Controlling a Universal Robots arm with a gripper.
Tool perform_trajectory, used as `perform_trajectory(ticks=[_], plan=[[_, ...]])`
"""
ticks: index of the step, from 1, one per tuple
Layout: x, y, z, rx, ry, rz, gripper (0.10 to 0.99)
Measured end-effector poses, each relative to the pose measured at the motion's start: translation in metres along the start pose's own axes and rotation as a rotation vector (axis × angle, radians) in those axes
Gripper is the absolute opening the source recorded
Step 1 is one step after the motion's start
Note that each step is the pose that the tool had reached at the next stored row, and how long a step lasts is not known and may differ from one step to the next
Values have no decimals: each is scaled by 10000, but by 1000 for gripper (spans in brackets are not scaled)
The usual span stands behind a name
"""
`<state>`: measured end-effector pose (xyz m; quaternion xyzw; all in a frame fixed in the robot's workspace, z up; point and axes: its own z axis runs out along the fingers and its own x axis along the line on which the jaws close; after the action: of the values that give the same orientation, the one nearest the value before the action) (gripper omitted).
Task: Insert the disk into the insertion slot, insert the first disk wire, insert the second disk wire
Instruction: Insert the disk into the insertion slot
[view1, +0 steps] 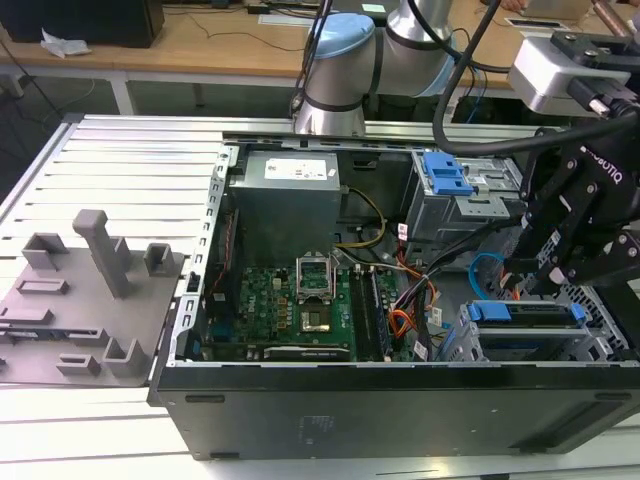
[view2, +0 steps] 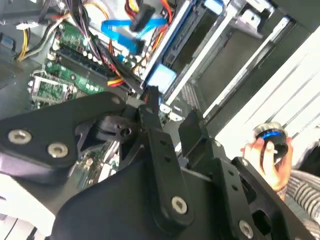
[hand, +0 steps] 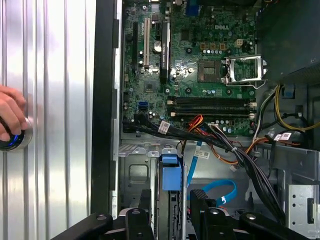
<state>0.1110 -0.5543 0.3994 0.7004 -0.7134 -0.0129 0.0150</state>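
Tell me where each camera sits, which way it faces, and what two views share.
Exterior view: off the arm, above the open computer case, looking down into it; shows the arm and the gripper over the disk.
First wrist view: on the wrist, facing straight down past the open fingers onto the motherboard.
Second wrist view: on the wrist, looking slantwise along the fingers toward the blue cable.
Both wrist views share a person's hand on a round knob beside the case.
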Motion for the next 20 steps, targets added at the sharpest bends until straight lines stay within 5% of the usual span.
perform_trajectory(ticks=[4,10,20], plan=[[0,0,3,0,1,0,424],[0,0,8,-1,1,0,118],[0,-1,18,0,1,0,106]])
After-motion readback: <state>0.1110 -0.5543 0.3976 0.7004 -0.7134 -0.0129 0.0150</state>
